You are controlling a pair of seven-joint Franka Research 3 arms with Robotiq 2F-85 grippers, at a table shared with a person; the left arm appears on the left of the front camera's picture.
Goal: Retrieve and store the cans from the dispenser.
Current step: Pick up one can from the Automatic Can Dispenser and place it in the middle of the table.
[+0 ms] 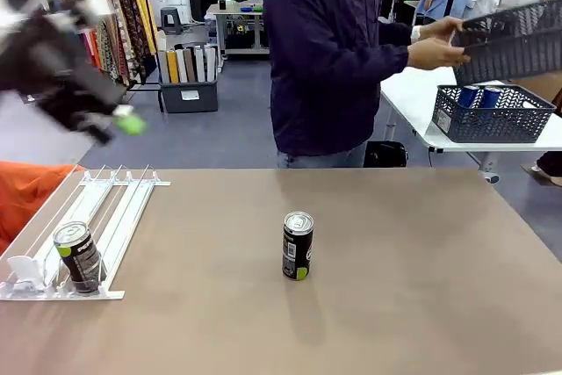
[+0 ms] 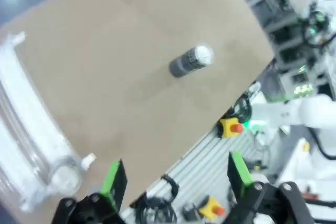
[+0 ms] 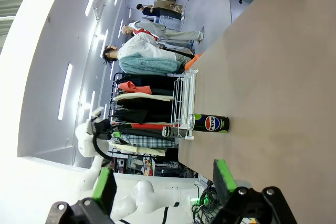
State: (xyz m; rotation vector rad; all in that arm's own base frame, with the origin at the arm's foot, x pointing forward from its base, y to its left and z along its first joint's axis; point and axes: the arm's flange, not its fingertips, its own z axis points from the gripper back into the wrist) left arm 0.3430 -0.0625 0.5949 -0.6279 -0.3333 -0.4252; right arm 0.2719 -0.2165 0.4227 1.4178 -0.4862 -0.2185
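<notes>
Dark cans, two on the worktop [image 1: 421, 261], upright can [image 1: 298, 246] at its middle, second can [image 1: 79, 257] in the lone dispenser [image 1: 110, 208] at its front-left corner, two blue cans [image 1: 470, 96] in a basket [image 1: 492, 125] beyond, my left claw [image 2: 176, 178] and right claw [image 3: 163, 179] spread, empty.

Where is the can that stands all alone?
Front view: the dark can stands upright at the middle of the table, right of the dispenser, apart from it.
</notes>
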